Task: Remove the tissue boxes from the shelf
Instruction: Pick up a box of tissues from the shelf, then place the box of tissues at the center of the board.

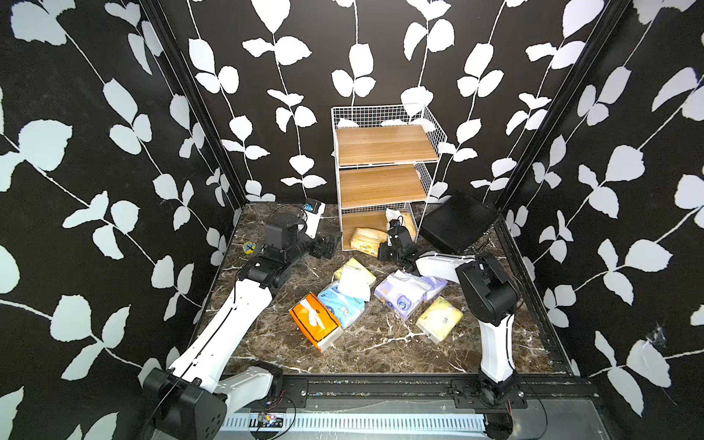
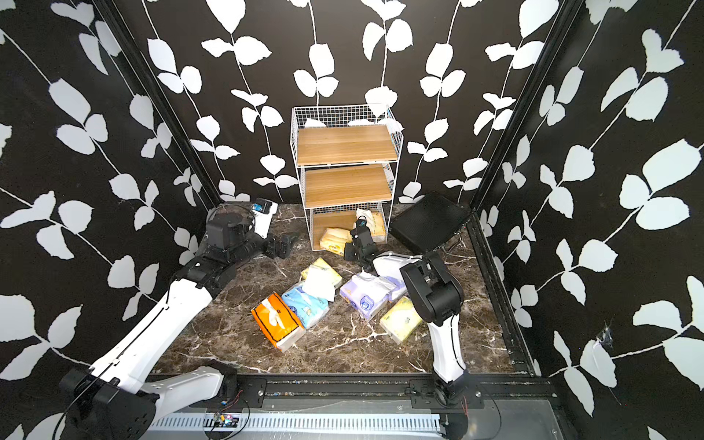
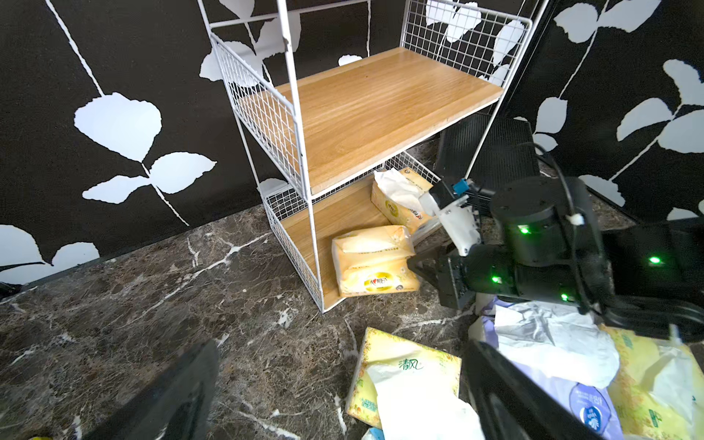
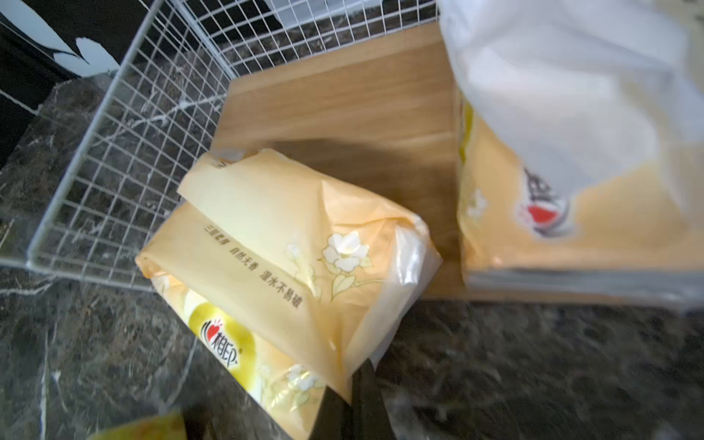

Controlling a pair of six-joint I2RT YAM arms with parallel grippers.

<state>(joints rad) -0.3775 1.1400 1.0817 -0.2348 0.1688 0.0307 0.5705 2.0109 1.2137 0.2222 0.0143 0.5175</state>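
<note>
right gripper is pressed together on a wrapper corner of the front pack, which lies at the lip of the shelf's bottom tier, at 12 o'clock on the worktop. the rear pack sits behind it. left gripper, spread, hangs at the shelf's 9 o'clock.

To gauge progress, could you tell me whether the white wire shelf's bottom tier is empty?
Not empty: two pale yellow plastic tissue packs sit on its wood-grain board.

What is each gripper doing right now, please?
Left gripper: open, holding nothing.
Right gripper: closed, pinching the wrapper of the yellow tissue pack at the front of the shelf bottom tier.
</note>
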